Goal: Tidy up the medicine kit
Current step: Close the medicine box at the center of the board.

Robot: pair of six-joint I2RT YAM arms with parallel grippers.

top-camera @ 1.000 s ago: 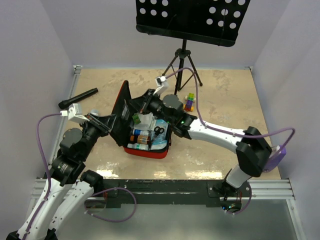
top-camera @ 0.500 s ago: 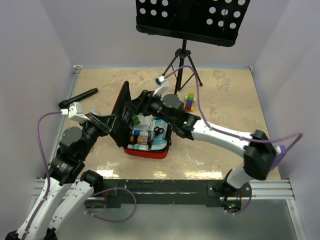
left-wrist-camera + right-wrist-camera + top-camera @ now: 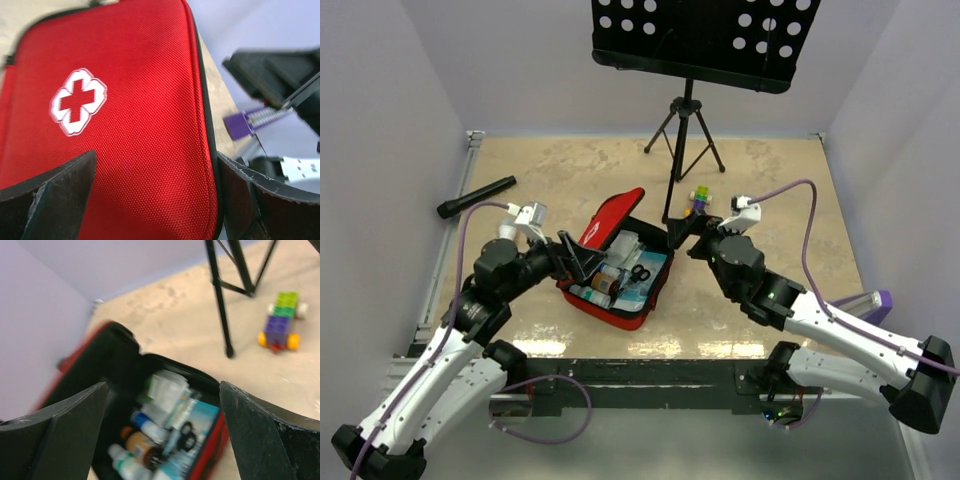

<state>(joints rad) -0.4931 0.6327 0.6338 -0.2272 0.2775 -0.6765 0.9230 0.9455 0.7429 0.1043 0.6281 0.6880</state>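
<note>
Both jaws wide and empty, kit (image 3: 605, 305) open between them; packing looks done, next the left jaws likely push the lid (image 3: 140, 130) shut

This is a robotics lab test cell, not a lived-in room. Plain pale-lilac walls (image 3: 380, 110) box in a beige marbled surface (image 3: 780, 180) on three sides. Along the bottom of the frame, a mounting rail (image 3: 650, 375) carries two white-and-black robot arms, the left arm (image 3: 430, 375) and the right arm (image 3: 850, 335), trailing purple cables (image 3: 798, 183). At upper centre stands a black perforated music stand (image 3: 705, 40) on a tripod. Loose props lie on the surface: a red medicine kit (image 3: 613, 213), a toy of coloured blocks (image 3: 698, 200) and a black flashlight (image 3: 477, 196).
</note>
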